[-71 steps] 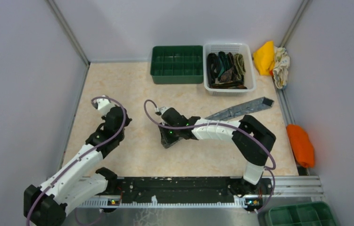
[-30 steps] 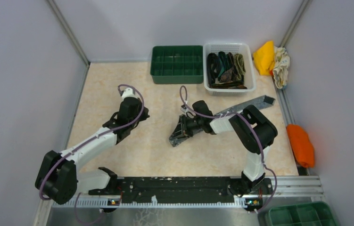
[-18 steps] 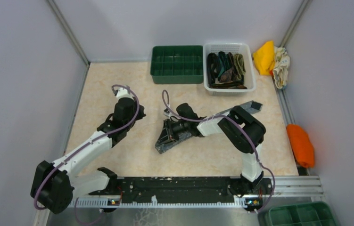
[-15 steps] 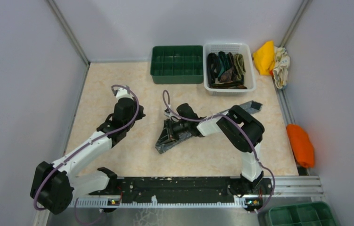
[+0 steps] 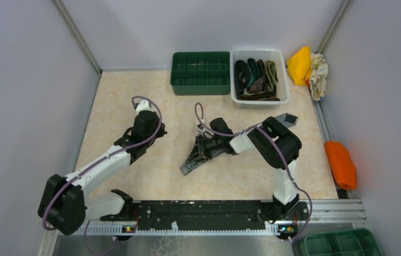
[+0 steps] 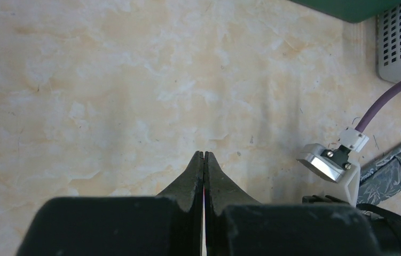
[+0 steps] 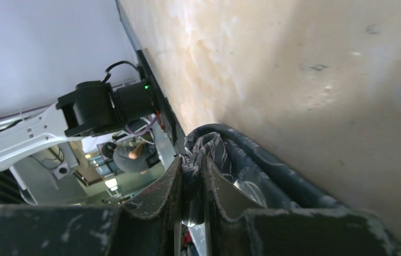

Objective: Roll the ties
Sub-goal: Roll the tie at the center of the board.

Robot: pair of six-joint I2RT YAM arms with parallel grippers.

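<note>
A grey patterned tie [image 5: 194,156] lies across the table, its narrower end at the middle and its wide end [image 5: 286,118] at the right behind the arm. My right gripper [image 5: 202,147] is shut on the tie's narrower end; the wrist view shows the bunched fabric [image 7: 209,146] pinched between the fingers [image 7: 160,186]. My left gripper [image 5: 158,132] is shut and empty, over bare table to the left of the tie; its closed tips [image 6: 203,156] show in the left wrist view, with part of the tie [image 6: 395,170] at the right edge.
A white basket [image 5: 282,58] at the back holds several dark ties [image 5: 256,77]. A green divided tray [image 5: 200,72] stands left of it. Yellow [image 5: 299,65] and orange [image 5: 340,164] cloths lie beyond the right rail. Another green tray [image 5: 342,242] sits at the bottom right.
My right gripper has dragged the tie's narrower end back and forth, now slightly right of half a second ago; the wide end has slid leftwards. My left gripper has moved in towards the tie.
</note>
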